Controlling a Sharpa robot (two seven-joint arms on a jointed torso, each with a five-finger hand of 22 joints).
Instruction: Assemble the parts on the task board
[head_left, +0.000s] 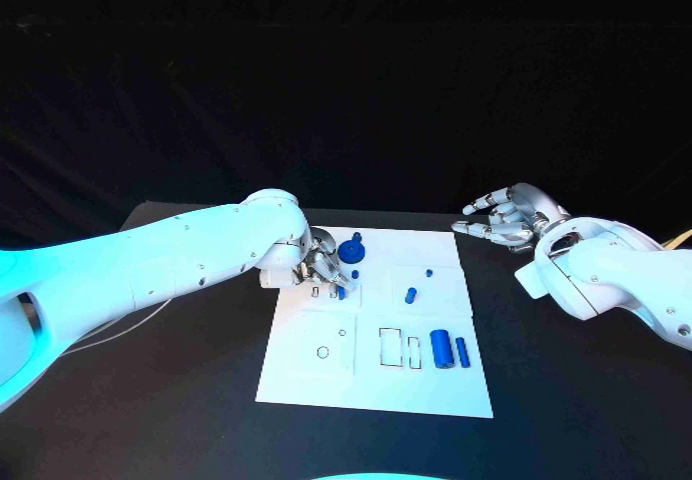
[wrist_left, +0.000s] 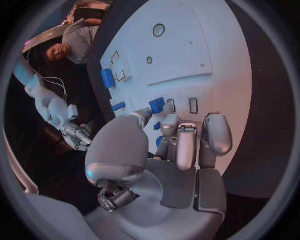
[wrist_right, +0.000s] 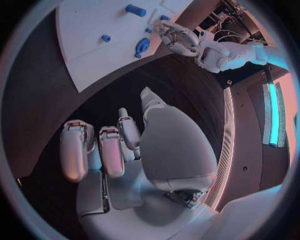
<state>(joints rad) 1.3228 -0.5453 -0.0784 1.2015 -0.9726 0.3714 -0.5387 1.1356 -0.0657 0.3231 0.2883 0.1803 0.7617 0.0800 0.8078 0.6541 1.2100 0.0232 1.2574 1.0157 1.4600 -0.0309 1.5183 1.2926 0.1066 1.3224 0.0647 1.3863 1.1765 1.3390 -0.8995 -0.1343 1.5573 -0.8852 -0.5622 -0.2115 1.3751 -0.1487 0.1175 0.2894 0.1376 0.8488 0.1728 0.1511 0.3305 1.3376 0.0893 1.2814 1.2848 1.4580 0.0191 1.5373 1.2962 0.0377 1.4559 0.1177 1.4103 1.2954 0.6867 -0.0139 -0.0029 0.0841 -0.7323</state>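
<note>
Task board (head_left: 310, 380): a white plate laid flat mid-table, its outlined slots kept facing up so parts can be matched to them.
Left hand (head_left: 320, 268): lowered over the board's 10 o'clock area, a small blue part (wrist_left: 157, 105) between the still-open fingertips near two rectangular slots, judged ready for gripping.
Right hand (head_left: 505, 222): held off the board at 2 o'clock, fingers curled, nothing gripped, judged parked clear.
Loose parts: two blue cylinders (head_left: 449, 350) at 4 o'clock, a small blue peg (head_left: 411, 295) near centre.
Writing: none readable.
</note>
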